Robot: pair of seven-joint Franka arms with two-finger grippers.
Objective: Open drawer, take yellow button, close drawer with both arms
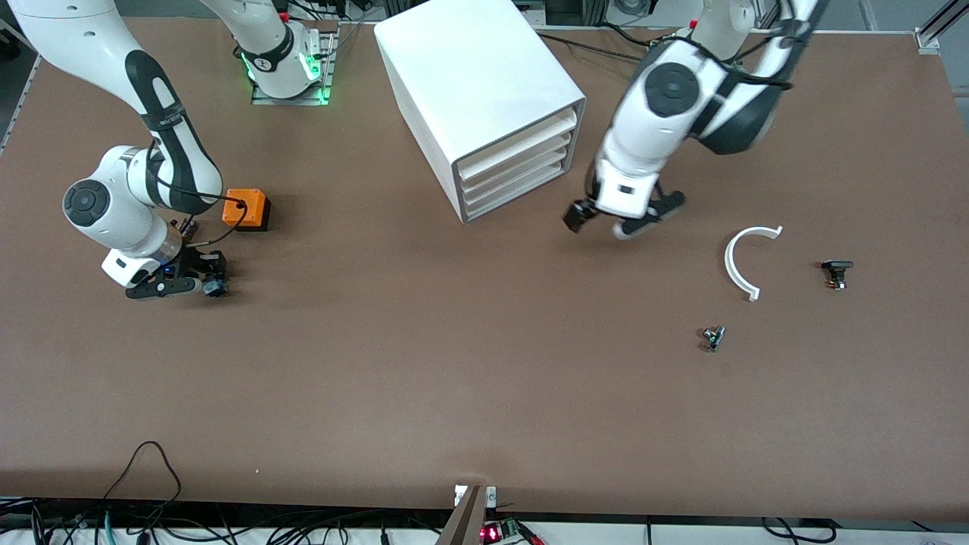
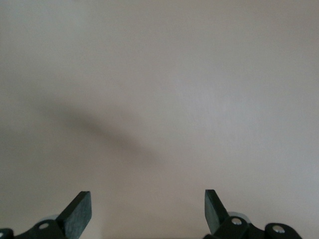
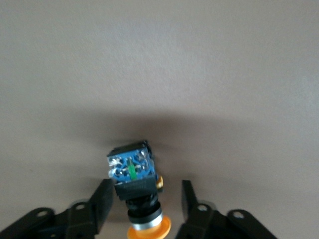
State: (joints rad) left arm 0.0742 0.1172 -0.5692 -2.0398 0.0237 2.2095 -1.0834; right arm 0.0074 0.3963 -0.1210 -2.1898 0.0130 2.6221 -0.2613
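White drawers (image 1: 515,175) all sit shut in the cabinet (image 1: 477,91). Right gripper (image 3: 144,206), low near the orange cube (image 1: 247,209), straddles the button (image 3: 133,181), seemingly released on the table (image 1: 454,363). Left gripper (image 2: 147,211) hovers open beside the cabinet; little remains.

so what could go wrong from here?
1. In the right wrist view the button sits between the right gripper's fingers with gaps on both sides; if it isn't resting on the table it may tip or roll.
2. The orange cube lies close to the right arm; a careless retreat might bump it.
3. The left gripper hangs open beside the cabinet, whose drawers look shut; a sweep could clip its corner.
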